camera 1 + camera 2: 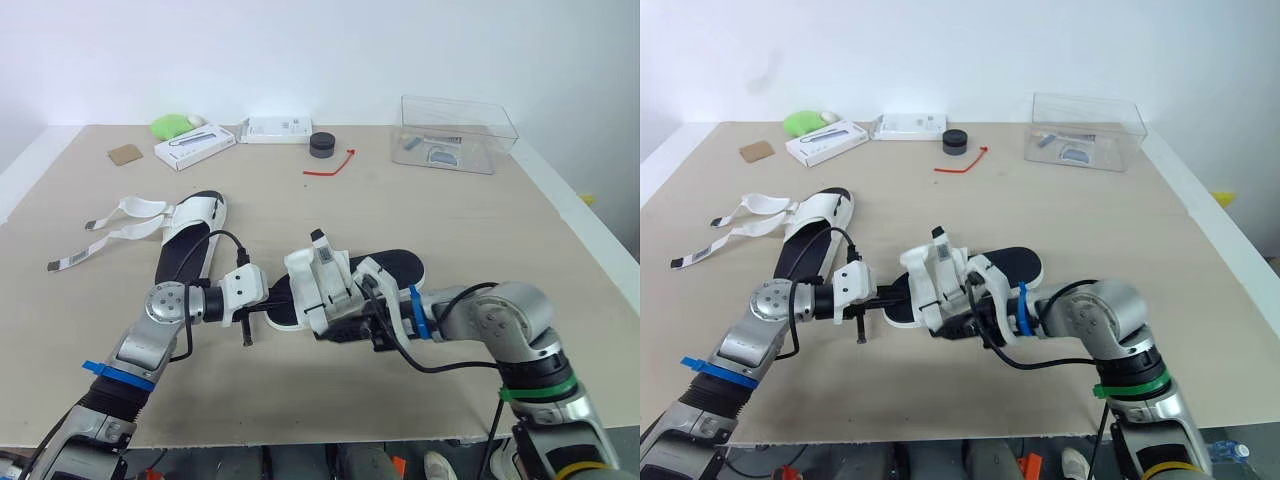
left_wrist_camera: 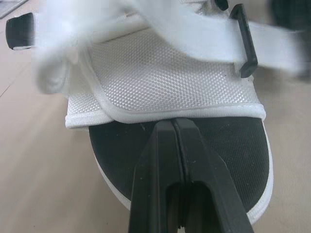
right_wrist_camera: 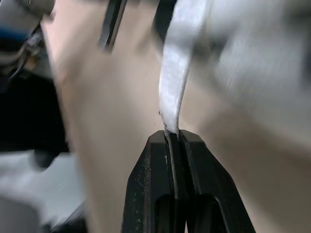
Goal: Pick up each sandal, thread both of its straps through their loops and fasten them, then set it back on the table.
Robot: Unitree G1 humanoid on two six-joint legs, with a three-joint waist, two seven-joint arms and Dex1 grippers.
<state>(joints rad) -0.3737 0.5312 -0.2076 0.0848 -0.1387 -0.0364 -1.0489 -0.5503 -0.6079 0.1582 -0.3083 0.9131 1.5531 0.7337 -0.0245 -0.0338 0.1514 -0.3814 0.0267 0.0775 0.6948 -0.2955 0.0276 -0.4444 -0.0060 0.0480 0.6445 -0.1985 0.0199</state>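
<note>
1. Held sandal [image 1: 392, 267]: black footbed, white upper. It sits near the front edge of the bench [image 1: 470, 215], about mid-width, between the two arms. It is resting, not lifted.
2. Left end effector [image 2: 173, 122]: fingers pressed together over the black footbed, tips right against the hem of the white mesh upper. I cannot tell whether anything is caught between them.
3. Right end effector [image 3: 172, 133]: pinching a white strap [image 3: 175, 90] of the held sandal. The strap rises straight out from between the fingertips.
4. Black loop [image 2: 245, 41]: on the held sandal's upper, with a white strap running through it.
5. Second sandal [image 1: 188, 243]: lies flat toward the left edge, mid-depth, apart from both end effectors. Both of its straps are undone and trail out toward the left edge: upper strap [image 1: 128, 208], lower strap [image 1: 98, 250].
6. Far right corner: clear plastic box [image 1: 458, 132] with small items inside.
7. Far edge, centre to left:
   - black round puck [image 1: 322, 144]
   - red tie [image 1: 332, 165], just beside the puck
   - two white boxes [image 1: 195, 146] [image 1: 275, 129]
   - green lump [image 1: 172, 126]
   - brown card scrap [image 1: 125, 154]
</note>
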